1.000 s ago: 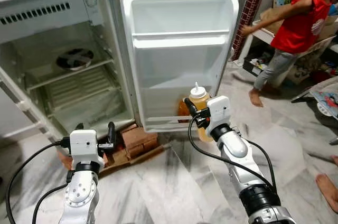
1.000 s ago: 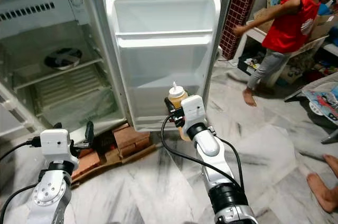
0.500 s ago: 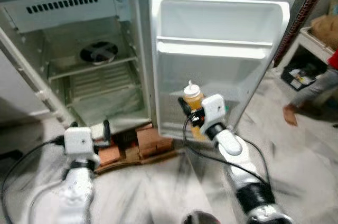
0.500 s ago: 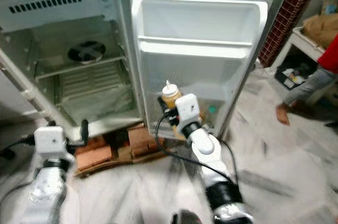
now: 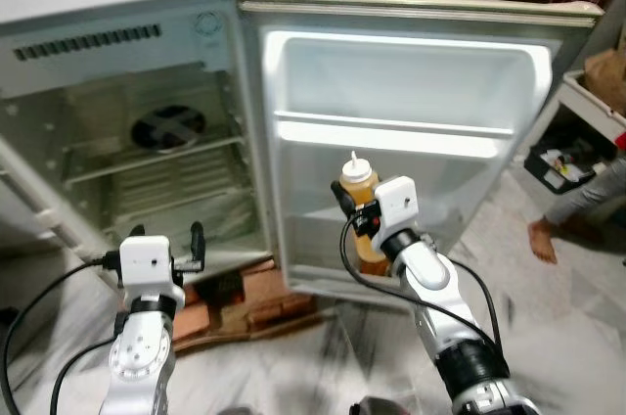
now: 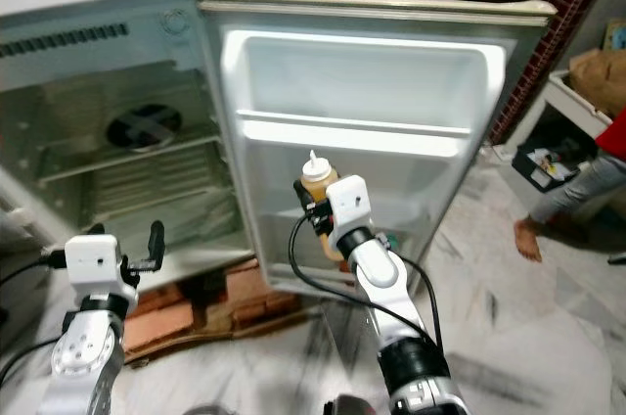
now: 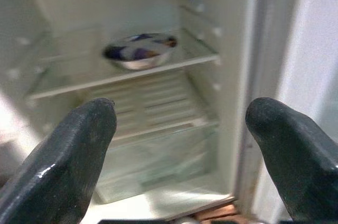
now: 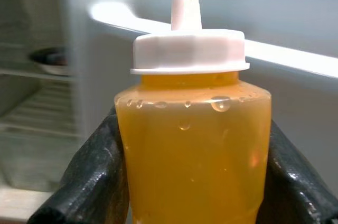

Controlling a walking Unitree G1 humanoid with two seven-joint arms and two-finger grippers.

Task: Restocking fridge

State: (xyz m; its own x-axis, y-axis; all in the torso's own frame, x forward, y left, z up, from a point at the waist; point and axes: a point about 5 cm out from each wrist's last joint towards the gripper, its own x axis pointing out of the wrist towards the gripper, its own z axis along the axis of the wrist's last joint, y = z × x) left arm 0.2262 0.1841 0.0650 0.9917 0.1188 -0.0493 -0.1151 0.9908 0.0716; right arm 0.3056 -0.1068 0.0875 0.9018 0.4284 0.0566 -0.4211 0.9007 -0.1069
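Fridge [image 5: 127,121]: small grey-white unit standing on a marble-patterned floor, door swung fully open; cabinet on the robot's left, lit interior with a glass shelf and a clear compartment beneath it.
Fridge door [image 5: 411,131]: open and facing the camera; white inner liner with a top recess, a horizontal shelf bar across the middle and a lower door bin.
Floor [image 6: 509,337]: pale marble with grey veining.
Brick base [image 5: 249,302]: reddish bricks and boards under the front edge of the fridge.
Person [image 5: 587,195]: at the far right edge; a leg in grey trousers, a bare foot on the floor and a scrap of red clothing are visible.
Right gripper [image 5: 360,222]: raised in front of the lower half of the fridge door, fingers closed against the sides of the bottle and carrying it upright.
Left gripper [image 5: 194,247]: held low before the bottom edge of the cabinet, near the brick base; in the wrist view its two black fingers [image 7: 68,155] stand wide apart with nothing between them, aimed into the cabinet.
Bottle [image 5: 361,202]: clear squeeze bottle of orange-yellow liquid, white cap with a pointed nozzle; upright in the right gripper, just in front of the door's lower section, below the shelf bar. Droplets cling inside its shoulder in the right wrist view [image 8: 193,145].
Bowl [image 7: 140,52]: dark patterned bowl with a pale rim, sitting on the glass shelf inside the cabinet.
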